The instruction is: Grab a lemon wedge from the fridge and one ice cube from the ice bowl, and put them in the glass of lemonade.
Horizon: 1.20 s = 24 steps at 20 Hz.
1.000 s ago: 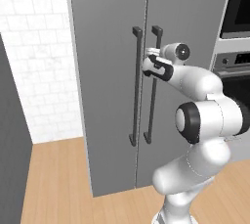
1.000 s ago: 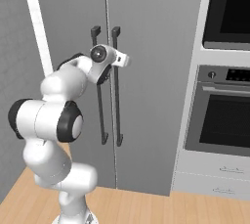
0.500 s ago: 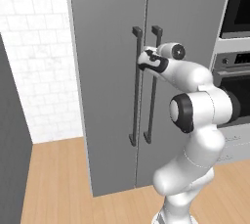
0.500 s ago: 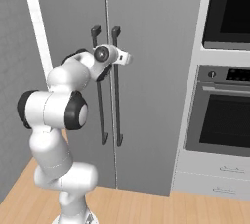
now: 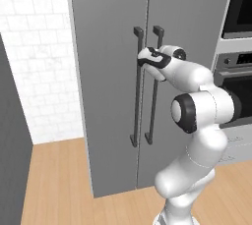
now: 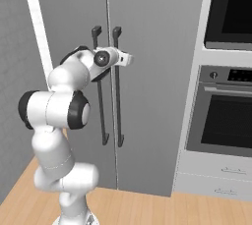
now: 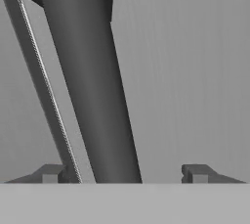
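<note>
- Where the arm reaches forward in the left base view, the gripper (image 5: 145, 61) sits at the upper part of the right door's handle (image 5: 152, 87) on the closed fridge (image 5: 106, 47).
- Right base view: oven (image 6: 221, 116) stands right of the fridge.
- Hand view: fingertips (image 7: 197, 173) stand wide apart, straddling the handle without touching it.

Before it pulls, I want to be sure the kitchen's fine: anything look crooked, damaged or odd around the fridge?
Nothing stands out. Both fridge doors sit shut and flush, the two bar handles hang straight, and the oven beside them looks intact. The gripper straddles one handle with its jaws apart.
</note>
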### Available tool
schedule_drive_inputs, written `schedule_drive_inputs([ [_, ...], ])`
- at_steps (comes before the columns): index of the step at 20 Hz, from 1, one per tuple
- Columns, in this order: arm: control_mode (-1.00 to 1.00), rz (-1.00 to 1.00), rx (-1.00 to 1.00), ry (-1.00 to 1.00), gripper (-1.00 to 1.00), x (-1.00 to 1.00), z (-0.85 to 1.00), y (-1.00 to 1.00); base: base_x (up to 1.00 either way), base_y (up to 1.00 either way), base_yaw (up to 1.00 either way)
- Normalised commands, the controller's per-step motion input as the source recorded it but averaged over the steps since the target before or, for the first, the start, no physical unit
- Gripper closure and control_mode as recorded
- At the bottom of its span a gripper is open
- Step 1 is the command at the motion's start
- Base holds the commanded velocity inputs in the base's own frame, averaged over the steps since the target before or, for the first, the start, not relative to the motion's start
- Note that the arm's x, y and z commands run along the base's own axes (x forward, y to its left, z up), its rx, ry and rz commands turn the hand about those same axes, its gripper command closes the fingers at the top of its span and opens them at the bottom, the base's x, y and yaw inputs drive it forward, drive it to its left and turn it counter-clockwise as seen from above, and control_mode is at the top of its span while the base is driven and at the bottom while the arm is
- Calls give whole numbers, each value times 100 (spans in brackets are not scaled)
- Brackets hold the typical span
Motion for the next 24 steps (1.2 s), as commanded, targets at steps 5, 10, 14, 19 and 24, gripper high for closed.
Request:
schedule_drive_inputs([
  [5,-100,0,0,10,100,6,0,-4,0,0,0],
  [10,-100,0,1,19,100,-71,0,-43,0,0,0],
  [14,-100,-1,5,17,100,-100,0,-78,0,0,0],
  [19,-100,-3,8,4,100,-100,5,-99,0,0,0],
  [24,-100,-2,10,0,100,-100,12,-100,0,0,0],
])
